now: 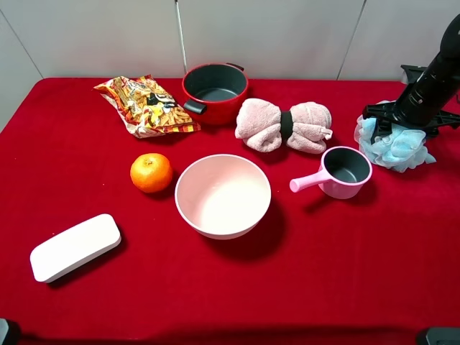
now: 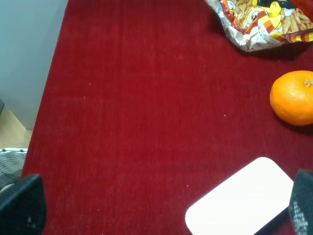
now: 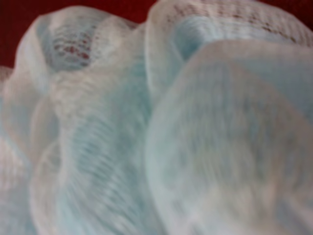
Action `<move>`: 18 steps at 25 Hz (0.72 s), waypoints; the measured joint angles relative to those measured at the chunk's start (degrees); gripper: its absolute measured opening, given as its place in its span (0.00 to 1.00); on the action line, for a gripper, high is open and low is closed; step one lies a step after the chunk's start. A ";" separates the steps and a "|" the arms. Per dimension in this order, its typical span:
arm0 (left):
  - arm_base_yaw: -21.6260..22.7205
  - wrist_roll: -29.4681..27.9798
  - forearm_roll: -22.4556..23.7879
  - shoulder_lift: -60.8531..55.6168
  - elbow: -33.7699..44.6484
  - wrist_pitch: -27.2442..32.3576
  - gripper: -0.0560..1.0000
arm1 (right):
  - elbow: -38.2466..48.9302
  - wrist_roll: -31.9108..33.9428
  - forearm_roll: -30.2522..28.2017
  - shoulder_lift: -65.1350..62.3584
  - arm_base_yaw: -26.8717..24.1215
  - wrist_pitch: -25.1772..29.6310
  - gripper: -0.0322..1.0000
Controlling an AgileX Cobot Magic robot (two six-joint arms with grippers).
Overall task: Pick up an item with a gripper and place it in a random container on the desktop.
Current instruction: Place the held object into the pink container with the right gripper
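One pouf [image 1: 402, 151] sits rounded, broadest side-to-side on the desktop [image 1: 323, 273].

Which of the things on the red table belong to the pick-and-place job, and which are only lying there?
For the job: light blue bath pouf, right gripper at it, large pink bowl, red desktop.
Only lying about: red pot, snack bag, orange, rolled pink towel, small pink scoop, white case.

No legible text or labels
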 joint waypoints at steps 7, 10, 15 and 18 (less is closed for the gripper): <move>0.00 0.00 0.00 0.00 0.00 0.00 0.99 | -0.89 0.00 0.00 0.00 0.00 1.98 0.45; 0.00 0.00 0.00 0.00 0.00 0.00 0.99 | -3.00 0.00 0.00 0.12 0.00 5.59 0.44; 0.00 0.00 0.00 0.00 0.00 0.00 0.99 | -7.75 0.00 0.00 0.57 0.00 12.84 0.44; 0.00 0.00 0.00 0.00 0.00 0.00 0.99 | -10.49 0.00 0.00 0.57 0.00 16.55 0.43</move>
